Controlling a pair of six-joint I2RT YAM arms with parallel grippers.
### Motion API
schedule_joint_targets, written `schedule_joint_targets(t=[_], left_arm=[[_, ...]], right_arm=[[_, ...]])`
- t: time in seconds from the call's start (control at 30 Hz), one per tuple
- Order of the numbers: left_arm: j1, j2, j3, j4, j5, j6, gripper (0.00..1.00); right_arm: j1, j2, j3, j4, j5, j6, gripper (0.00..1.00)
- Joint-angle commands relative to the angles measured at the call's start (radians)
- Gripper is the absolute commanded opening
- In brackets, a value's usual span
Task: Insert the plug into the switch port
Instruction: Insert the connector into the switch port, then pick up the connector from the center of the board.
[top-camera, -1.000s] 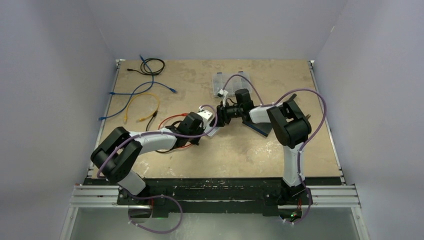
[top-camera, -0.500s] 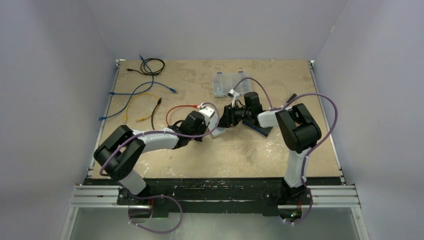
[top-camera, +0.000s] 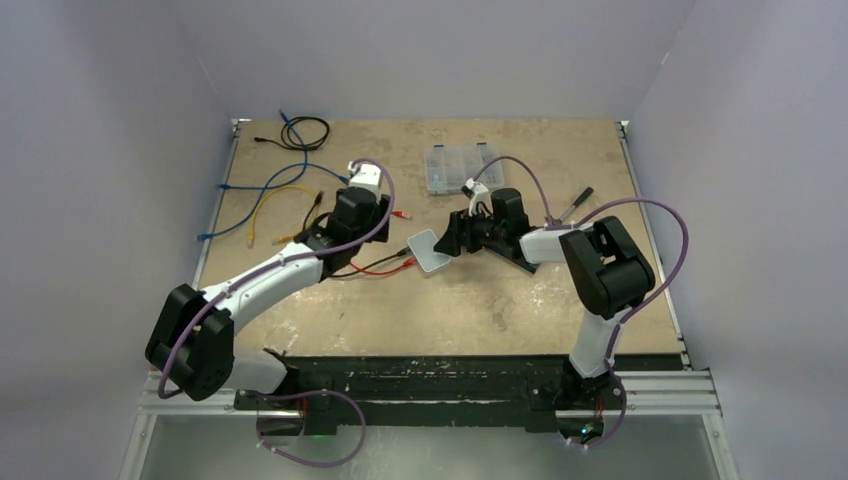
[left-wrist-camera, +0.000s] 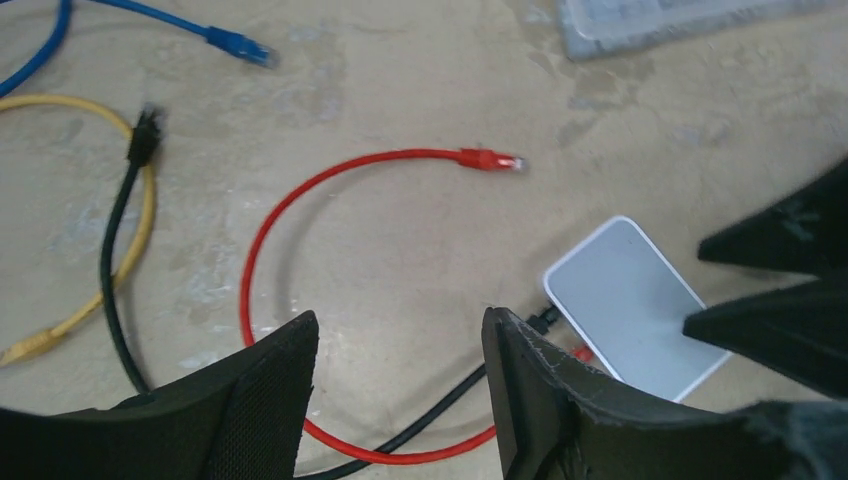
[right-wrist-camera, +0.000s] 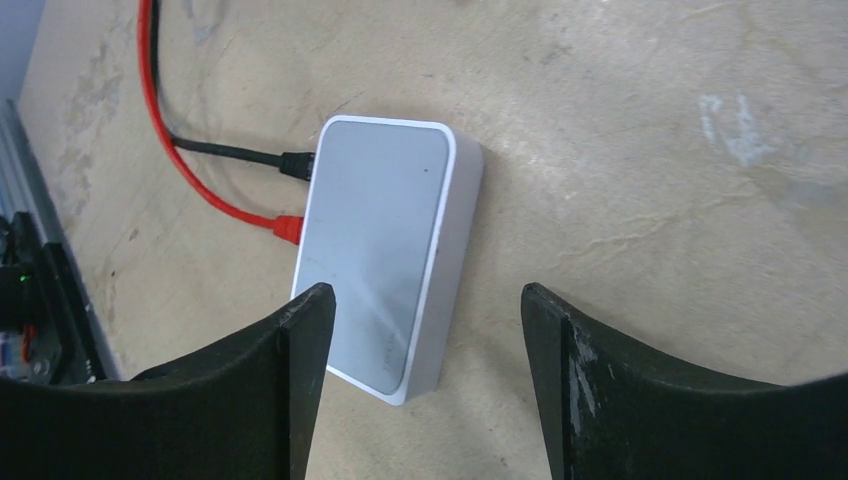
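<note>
Both jaws gape empty, the switch (right-wrist-camera: 385, 240) lying lengthwise just ahead of the right jaws, red plug (right-wrist-camera: 288, 229) at its left side.

Switch: a white rectangular plastic switch (top-camera: 428, 250) is seen lying flat near the middle of the tan board table (top-camera: 500, 310).
Red cable: a thin red cable (top-camera: 372, 266) is laid to the switch's left edge.
Right gripper (top-camera: 452, 240): positioned just beside the switch's right side.
Left gripper (top-camera: 345, 222): held over the cables, apart from the switch.
Far side: a clear plastic compartment box (top-camera: 458, 168) is set there.
</note>
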Motion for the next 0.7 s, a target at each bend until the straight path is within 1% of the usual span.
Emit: schedule_joint_targets(t=[0.0, 0.1, 0.13, 0.27, 0.3, 0.37, 0.43, 0.53, 0.6, 0.67], left_arm=[[0.102, -0.007, 0.109, -0.124, -0.003, -0.081, 0.61], [0.191, 0.026, 0.186, -0.188, 0.061, -0.062, 0.61], [0.217, 0.040, 0.213, -0.210, 0.072, -0.049, 0.61], [0.335, 0.124, 0.325, -0.299, 0.130, 0.002, 0.61], [0.372, 0.145, 0.344, -0.309, 0.139, 0.012, 0.61], [0.424, 0.188, 0.372, -0.325, 0.139, 0.032, 0.61], [0.472, 0.223, 0.381, -0.318, 0.147, 0.041, 0.61], [0.538, 0.268, 0.356, -0.278, 0.148, 0.044, 0.61], [0.572, 0.309, 0.327, -0.256, 0.155, 0.046, 0.61], [0.593, 0.346, 0.322, -0.259, 0.173, 0.060, 0.61]], right_arm=[[0.000, -0.070, -0.030, 0.065, 0.119, 0.015, 0.72], [0.000, -0.092, -0.049, 0.096, 0.155, 0.017, 0.74], [-0.001, -0.094, -0.048, 0.095, 0.166, 0.012, 0.79], [0.000, -0.098, -0.053, 0.108, 0.172, 0.013, 0.80], [0.000, -0.100, -0.058, 0.110, 0.174, 0.015, 0.81], [0.001, -0.105, -0.060, 0.117, 0.190, 0.016, 0.85], [0.000, -0.114, -0.066, 0.119, 0.209, 0.013, 0.86], [0.000, -0.127, -0.073, 0.123, 0.226, 0.011, 0.87], [0.000, -0.129, -0.075, 0.127, 0.230, 0.012, 0.91], [0.000, -0.124, -0.073, 0.127, 0.225, 0.012, 0.92]])
